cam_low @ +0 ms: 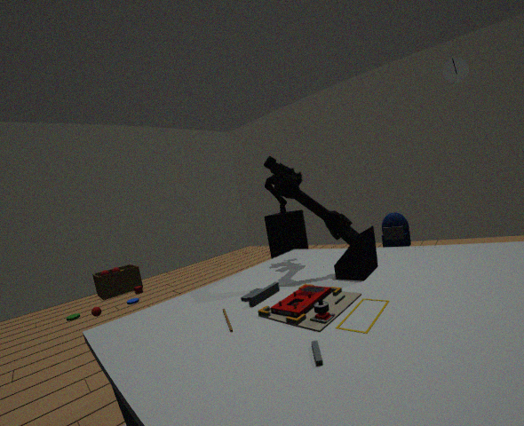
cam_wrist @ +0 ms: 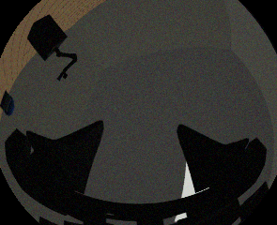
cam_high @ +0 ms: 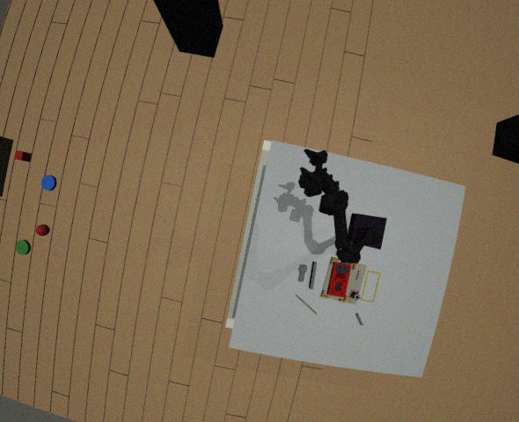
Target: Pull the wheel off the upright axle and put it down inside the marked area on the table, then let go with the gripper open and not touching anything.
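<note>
Wheel (cam_low: 321, 307) small, dark and round, seated on its upright axle at the near corner of the beige board (cam_low: 329, 317), low and centre in the exterior view, well apart from the gripper (cam_low: 271, 162). Gripper raised high above the table (cam_low: 436, 343), centre of frame, spread wide and pinching nothing; in the wrist view, two dark pointed fingers standing far apart against a grey wall. Marked area (cam_low: 362, 315) a thin yellow rectangle outline, just right of the board. Red flat block (cam_low: 298, 300) on the board, yellow corner pieces at its edges. Grey bars (cam_low: 316, 352) and a thin tan stick (cam_low: 226, 319) lying loose on the matte pale-grey top. Wooden plank floor (cam_low: 33, 371) at lower left, with a brown box (cam_low: 116, 280) and coloured discs; plain dim walls behind.
</note>
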### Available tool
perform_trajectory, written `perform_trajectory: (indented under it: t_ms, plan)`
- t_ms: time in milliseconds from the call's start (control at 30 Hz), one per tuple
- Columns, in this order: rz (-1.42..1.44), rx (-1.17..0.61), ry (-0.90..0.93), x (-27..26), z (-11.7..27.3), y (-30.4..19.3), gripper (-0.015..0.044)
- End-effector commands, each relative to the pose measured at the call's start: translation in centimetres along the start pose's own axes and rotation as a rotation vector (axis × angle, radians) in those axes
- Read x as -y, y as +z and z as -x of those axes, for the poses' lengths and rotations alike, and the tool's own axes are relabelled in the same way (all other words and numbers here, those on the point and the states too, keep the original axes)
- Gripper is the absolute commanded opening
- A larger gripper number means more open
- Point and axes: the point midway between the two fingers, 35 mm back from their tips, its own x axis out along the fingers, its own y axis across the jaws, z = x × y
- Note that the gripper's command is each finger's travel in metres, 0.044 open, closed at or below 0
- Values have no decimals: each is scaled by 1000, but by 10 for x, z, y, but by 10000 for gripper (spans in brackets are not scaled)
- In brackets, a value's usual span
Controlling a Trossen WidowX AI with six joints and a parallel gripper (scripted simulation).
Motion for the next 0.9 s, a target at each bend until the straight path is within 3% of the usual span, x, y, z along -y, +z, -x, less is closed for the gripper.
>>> perform_trajectory:
  t_ms: [0,100,867]
  plan:
    - [-2,0,1,0,0,0,374]
    - [-37,4,15,-5,-1,4,300]
    - [-622,90,306,-76,6,115,300]
